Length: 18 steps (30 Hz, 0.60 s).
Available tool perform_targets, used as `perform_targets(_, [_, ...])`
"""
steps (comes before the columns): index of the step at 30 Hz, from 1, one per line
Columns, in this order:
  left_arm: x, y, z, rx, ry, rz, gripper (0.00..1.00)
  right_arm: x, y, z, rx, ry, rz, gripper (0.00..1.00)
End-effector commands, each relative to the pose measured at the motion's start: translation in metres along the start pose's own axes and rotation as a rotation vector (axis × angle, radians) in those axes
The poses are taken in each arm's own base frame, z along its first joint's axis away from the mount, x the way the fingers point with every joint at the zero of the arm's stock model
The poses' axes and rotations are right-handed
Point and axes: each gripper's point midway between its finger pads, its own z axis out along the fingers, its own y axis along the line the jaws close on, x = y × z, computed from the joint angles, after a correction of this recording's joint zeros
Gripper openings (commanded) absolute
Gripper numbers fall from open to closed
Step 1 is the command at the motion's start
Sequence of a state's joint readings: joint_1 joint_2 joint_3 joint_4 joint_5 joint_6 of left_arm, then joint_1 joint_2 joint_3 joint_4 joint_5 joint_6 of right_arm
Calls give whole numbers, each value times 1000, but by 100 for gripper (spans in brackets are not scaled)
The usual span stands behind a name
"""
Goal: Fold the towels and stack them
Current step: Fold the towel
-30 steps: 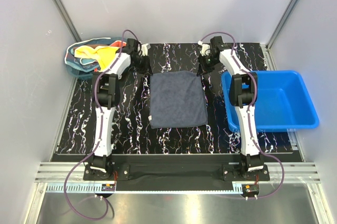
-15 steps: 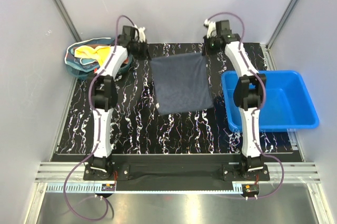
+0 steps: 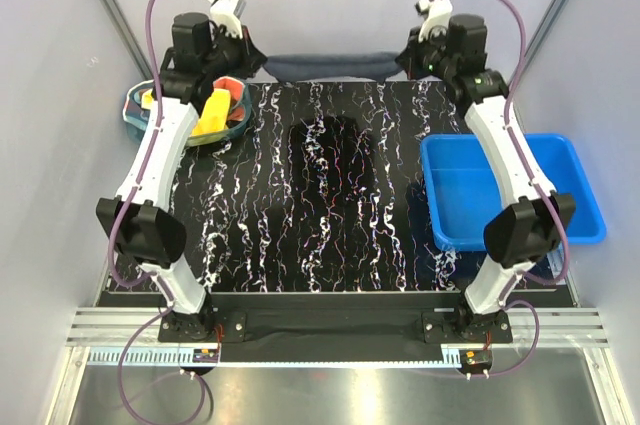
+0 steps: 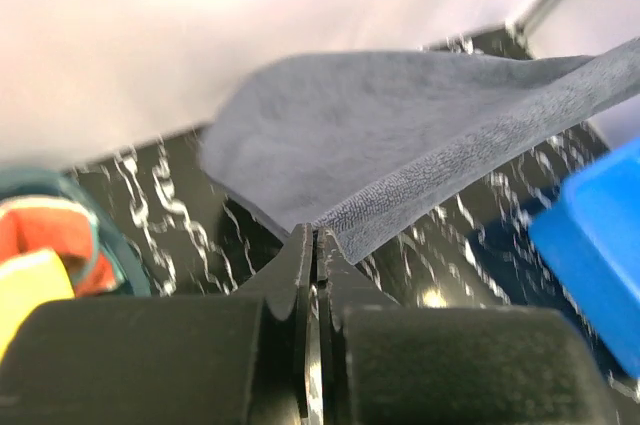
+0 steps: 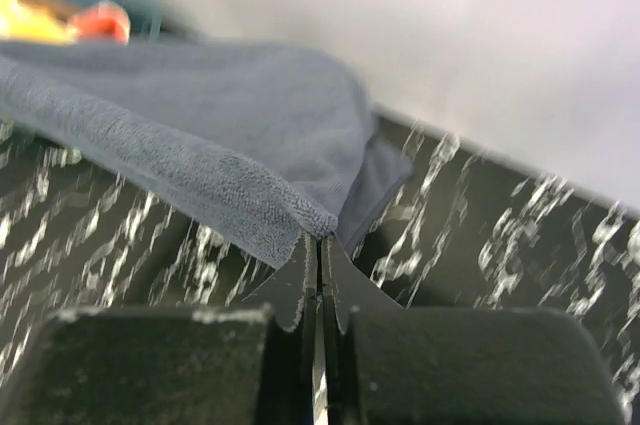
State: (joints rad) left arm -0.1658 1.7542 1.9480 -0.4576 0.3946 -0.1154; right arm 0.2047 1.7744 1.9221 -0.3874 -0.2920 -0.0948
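Grey towel (image 3: 330, 66) lifted off table (image 3: 250, 225), edge-on, face hidden; left gripper (image 4: 313, 237), right gripper (image 5: 320, 241) pinch 2 corners.

Grey-blue towel (image 3: 330, 66) — white-veined black table (image 3: 270, 245)

The dark grey-blue towel (image 3: 330, 67) was seen to be soft, matt cloth, with a nubby terry pile and a rougher hemmed edge. The table top (image 3: 300, 235) was finished smooth, in black with white marbling and a slight sheen. The blue bin (image 3: 540, 195) was made of smooth, glossy plastic. The rail (image 3: 100, 325) was made of brushed metal.
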Motion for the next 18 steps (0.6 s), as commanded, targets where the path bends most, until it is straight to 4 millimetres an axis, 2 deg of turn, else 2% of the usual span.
perform_targets(1, [26, -4, -4, 33, 49, 19, 0, 13, 20, -15, -21, 11, -53, 0])
perform_targets(2, [32, -10, -14, 37, 79, 21, 0, 31, 28, -18, -17, 60, -55, 0])
perform_targets(4, [42, -19, -27, 40, 117, 30, 0, 30, 41, -39, -10, 64, -69, 0])
perform_targets(5, [48, -25, -40, 38, 147, 32, 0, 38, 45, -47, 2, 92, -69, 0])
perform_targets(6, [52, -29, -48, 38, 164, 35, 0, 42, 61, -61, -12, 99, -77, 0])
perform_targets(7, [54, -34, -56, 33, 172, 39, 0, 45, 67, -70, -6, 108, -68, 0])
perform_targets(8, [66, -36, -64, 21, 197, 29, 0, 52, 70, -80, 6, 131, -60, 0])
perform_targets(9, [55, -39, -81, -18, 154, 44, 0, 54, 75, -94, 6, 127, -51, 0])
perform_targets(12, [50, -55, -105, -18, 138, 12, 0, 61, 79, -119, 28, 139, 15, 0])
perform_targets(13, [55, -57, -110, -20, 170, -24, 0, 64, 81, -125, 31, 150, 52, 0])
perform_targets(14, [50, -60, -113, -15, 170, -33, 0, 65, 83, -127, 25, 150, 59, 0])
perform_targets(16, [59, -58, -108, -20, 219, -60, 0, 67, 87, -131, 18, 142, 116, 0])
perform_targets(18, [71, -49, -100, -60, 274, -93, 0, 69, 89, -124, 7, 132, 129, 0])
